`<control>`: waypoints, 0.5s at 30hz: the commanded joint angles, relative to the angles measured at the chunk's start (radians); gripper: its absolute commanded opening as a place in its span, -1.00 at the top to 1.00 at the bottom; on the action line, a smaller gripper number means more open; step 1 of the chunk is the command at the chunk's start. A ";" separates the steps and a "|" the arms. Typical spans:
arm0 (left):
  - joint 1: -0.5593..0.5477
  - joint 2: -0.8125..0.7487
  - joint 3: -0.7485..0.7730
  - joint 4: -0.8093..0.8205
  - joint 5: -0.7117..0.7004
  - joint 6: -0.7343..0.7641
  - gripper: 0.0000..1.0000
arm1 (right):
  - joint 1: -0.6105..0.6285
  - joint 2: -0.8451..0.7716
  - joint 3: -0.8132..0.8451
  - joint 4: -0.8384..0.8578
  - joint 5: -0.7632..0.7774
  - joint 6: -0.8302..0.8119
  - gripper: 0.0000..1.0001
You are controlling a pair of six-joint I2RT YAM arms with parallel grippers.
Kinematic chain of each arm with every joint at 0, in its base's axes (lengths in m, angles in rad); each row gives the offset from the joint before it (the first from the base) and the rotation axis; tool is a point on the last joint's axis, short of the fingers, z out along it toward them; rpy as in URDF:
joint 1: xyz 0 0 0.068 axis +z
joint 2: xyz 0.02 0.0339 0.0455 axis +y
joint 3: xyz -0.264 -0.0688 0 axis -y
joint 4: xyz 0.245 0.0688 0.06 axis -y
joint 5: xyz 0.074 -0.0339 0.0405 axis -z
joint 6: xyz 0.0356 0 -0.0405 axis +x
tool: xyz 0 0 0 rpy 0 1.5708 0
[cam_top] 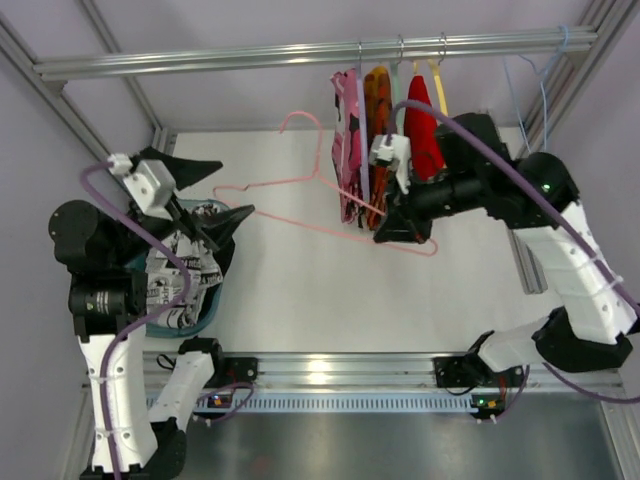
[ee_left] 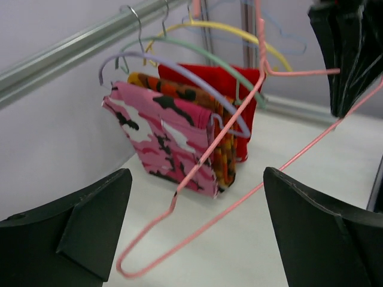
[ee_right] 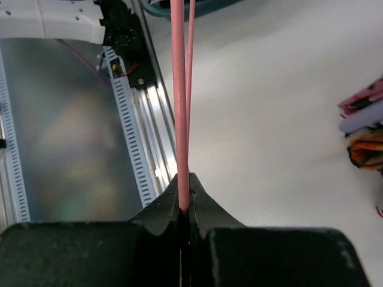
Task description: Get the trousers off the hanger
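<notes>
My right jaws [ee_right: 185, 200] pinch shut on the hanger [ee_right: 178, 89], light springy wire, at one corner. My left jaws [cam_top: 236, 187] gape empty by its other end. The trousers [cam_top: 172, 280], limp, best taken by a fold, lie in a basket [cam_top: 203, 322] left of it

Arms: 2, each with 1 gripper, the left gripper [cam_top: 235, 188] and the right gripper [cam_top: 403, 235]. Salmon-pink hanger [ee_right: 178, 89]: 1. Newsprint trousers [cam_top: 165, 275]: 1, lying in 1 teal basket [cam_top: 203, 321]. Rail [cam_top: 200, 60]: 1.

Garments hung on it: 3.
- 1 pink camouflage piece [ee_left: 161, 140]
- 1 orange piece [ee_left: 224, 158]
- 1 red piece [ee_left: 209, 75]

Hangers on the rail with them: 3.
- 1 lavender hanger [ee_left: 179, 69]
- 1 green hanger [ee_left: 203, 55]
- 1 yellow hanger [ee_left: 239, 30]

Pale blue hangers [cam_top: 545, 100] at the rail's far end: apparently 2, though the thin wires overlap.
</notes>
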 commanded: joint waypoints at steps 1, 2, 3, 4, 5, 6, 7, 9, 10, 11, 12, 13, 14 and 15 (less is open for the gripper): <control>0.004 0.091 0.122 0.239 -0.066 -0.448 -0.96 | -0.105 -0.132 0.000 -0.007 -0.033 0.009 1.00; 0.004 0.114 0.140 0.240 -0.078 -0.534 -0.96 | -0.133 -0.152 0.000 -0.004 -0.031 0.024 1.00; 0.004 0.152 0.150 0.240 -0.086 -0.562 -0.96 | -0.166 -0.175 0.000 0.001 -0.024 0.030 1.00; 0.004 0.163 0.146 0.239 -0.090 -0.579 -0.96 | -0.230 -0.222 0.000 0.007 -0.019 0.036 1.00; 0.004 0.171 0.135 0.240 -0.116 -0.596 -0.96 | -0.261 -0.247 -0.005 0.019 -0.013 0.050 1.00; 0.005 0.178 0.105 0.240 -0.138 -0.602 -0.96 | -0.336 -0.301 -0.009 0.024 -0.013 0.058 1.00; 0.004 0.180 0.089 0.240 -0.147 -0.607 -0.96 | -0.375 -0.330 -0.014 0.027 -0.010 0.067 1.00; 0.004 0.183 0.047 0.240 -0.147 -0.621 -0.96 | -0.473 -0.385 -0.020 0.033 0.011 0.075 1.00; 0.004 0.183 0.033 0.240 -0.150 -0.627 -0.96 | -0.508 -0.442 -0.025 0.031 0.024 0.079 1.00; 0.004 0.181 0.020 0.240 -0.155 -0.627 -0.96 | -0.539 -0.469 -0.028 0.025 0.037 0.081 1.00; 0.005 0.178 -0.003 0.240 -0.167 -0.625 -0.96 | -0.600 -0.499 -0.048 0.021 0.062 0.081 1.00; 0.004 0.175 -0.012 0.242 -0.169 -0.618 -0.97 | -0.630 -0.555 -0.061 0.016 0.076 0.085 1.00; 0.004 0.175 -0.020 0.231 -0.161 -0.599 -0.96 | -0.659 -0.585 -0.083 0.013 0.088 0.085 1.00; 0.004 0.190 -0.008 0.207 -0.132 -0.590 -0.96 | -0.689 -0.612 -0.126 0.001 0.120 0.085 1.00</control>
